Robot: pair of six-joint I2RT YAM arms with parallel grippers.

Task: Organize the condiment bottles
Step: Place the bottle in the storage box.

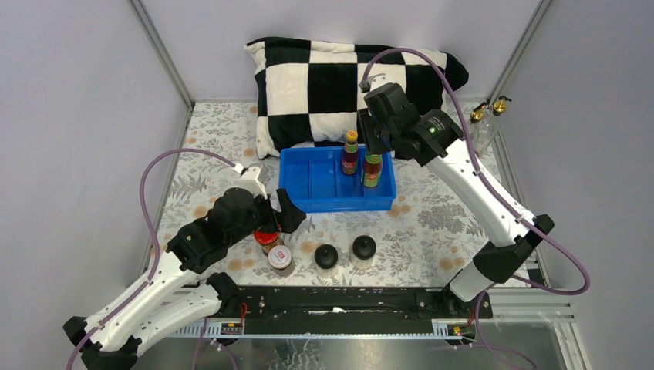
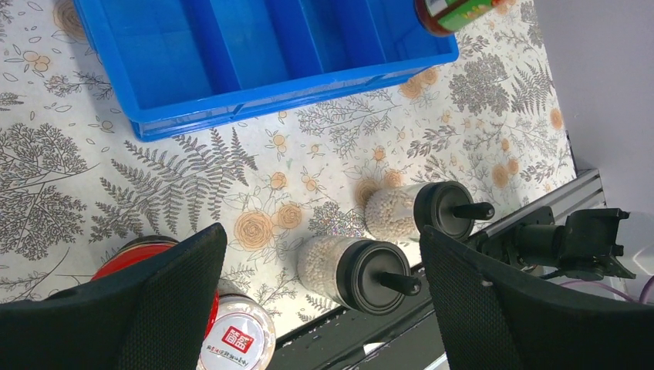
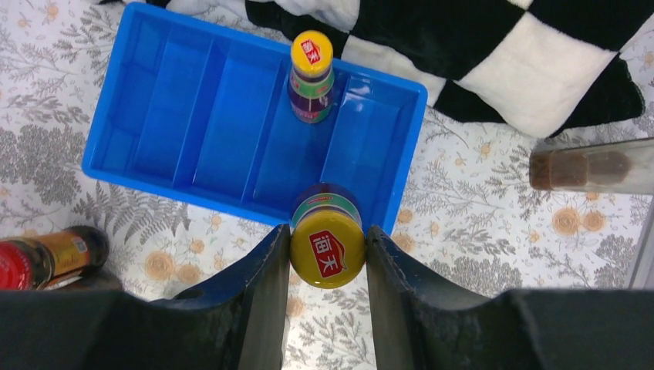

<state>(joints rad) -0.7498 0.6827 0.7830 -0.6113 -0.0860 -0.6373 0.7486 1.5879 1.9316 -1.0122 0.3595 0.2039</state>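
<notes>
Floral table (image 3: 470, 231) — right hand (image 3: 328, 233) tight on yellow-capped bottle (image 3: 326, 253), clear only wrist-side; left hand (image 2: 321, 230) wide, seemingly empty.

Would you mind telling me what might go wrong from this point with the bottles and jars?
1. The right gripper pinches the yellow-capped sauce bottle by its cap alone, close to the near wall of the blue tray; it might tip on release.
2. The second yellow-capped bottle stands nearby and could be knocked when that arm lifts away.
3. The left gripper is open above the red-lidded jar, tight beside the white-lidded jar; closing may shove the neighbour.
</notes>
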